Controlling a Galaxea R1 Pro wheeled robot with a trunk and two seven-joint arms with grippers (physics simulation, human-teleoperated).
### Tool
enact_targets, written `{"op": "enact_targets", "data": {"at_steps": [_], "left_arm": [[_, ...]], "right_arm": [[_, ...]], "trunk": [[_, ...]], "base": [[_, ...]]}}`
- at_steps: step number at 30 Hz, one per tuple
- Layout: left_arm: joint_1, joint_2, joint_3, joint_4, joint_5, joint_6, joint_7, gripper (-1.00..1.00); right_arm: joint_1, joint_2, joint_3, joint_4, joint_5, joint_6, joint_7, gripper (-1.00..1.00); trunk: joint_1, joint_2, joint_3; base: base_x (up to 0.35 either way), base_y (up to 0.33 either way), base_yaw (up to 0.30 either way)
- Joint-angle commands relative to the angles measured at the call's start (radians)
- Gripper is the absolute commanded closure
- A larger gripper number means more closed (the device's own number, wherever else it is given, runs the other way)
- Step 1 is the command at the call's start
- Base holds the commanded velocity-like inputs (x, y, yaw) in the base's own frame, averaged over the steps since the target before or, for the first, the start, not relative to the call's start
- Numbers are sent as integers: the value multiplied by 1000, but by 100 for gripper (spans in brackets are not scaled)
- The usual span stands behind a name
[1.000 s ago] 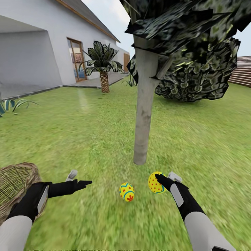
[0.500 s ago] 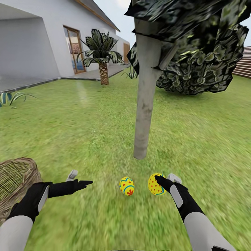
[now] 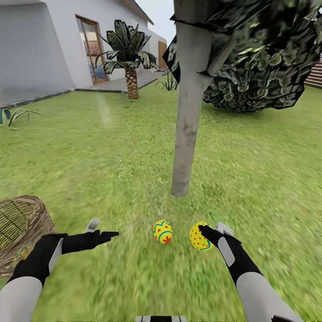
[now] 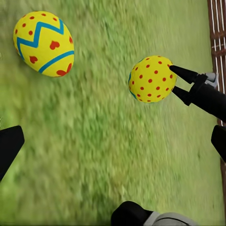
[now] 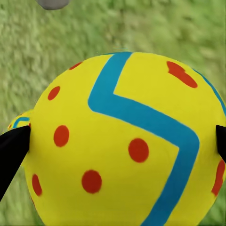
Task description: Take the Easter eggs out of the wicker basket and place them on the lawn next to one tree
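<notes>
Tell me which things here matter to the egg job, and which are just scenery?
Part of the job:
egg on the grass
egg in the right gripper
wicker basket
grey-trunked tree
lawn

Just scenery:
palm
white house
fence

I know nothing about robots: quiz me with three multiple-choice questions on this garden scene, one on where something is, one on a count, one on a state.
1. Where does the free egg lie?
A. in the wicker basket
B. on the lawn near the tree trunk
C. by the palm

2. How many eggs are out on the grass side, away from the basket?
A. one
B. two
C. four

3. What is the right gripper doing?
A. hanging open over bare grass
B. closed on a dotted egg
C. gripping the trunk

Answers:
1 B, it lies on the lawn just before the tree.
2 B, the free egg plus the dotted egg.
3 B, its jaws flank that egg.
</notes>
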Motion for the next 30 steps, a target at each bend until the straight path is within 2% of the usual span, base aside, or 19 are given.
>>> {"op": "enact_targets", "data": {"at_steps": [1,5,11,21,27,30], "left_arm": [[-1,-1,3,0,-6,10,-7,-100],[-1,-1,4,0,-6,10,-7,-100],[-1,-1,3,0,-1,10,-11,-100],[-1,1,3,0,-4,12,-12,-100],[-1,1,7,0,4,7,-13,-100],[-1,1,8,-2,6,5,-13,-100]], "right_arm": [[0,1,-4,-2,-10,5,-3,100],[0,1,-4,-2,-10,5,-3,100],[0,1,-4,-2,-10,5,-3,100],[0,1,-4,-2,-10,5,-3,100],[0,1,-5,-2,-10,5,-3,100],[0,1,-5,-2,-9,5,-3,100]], "trunk": [[0,-1,-5],[2,-2,-20],[2,-2,-20],[2,-2,-20],[2,-2,-20],[3,-2,-32]], "base": [[0,0,0],[0,0,0],[43,0,0],[290,0,0],[31,0,0],[1,0,0]]}}
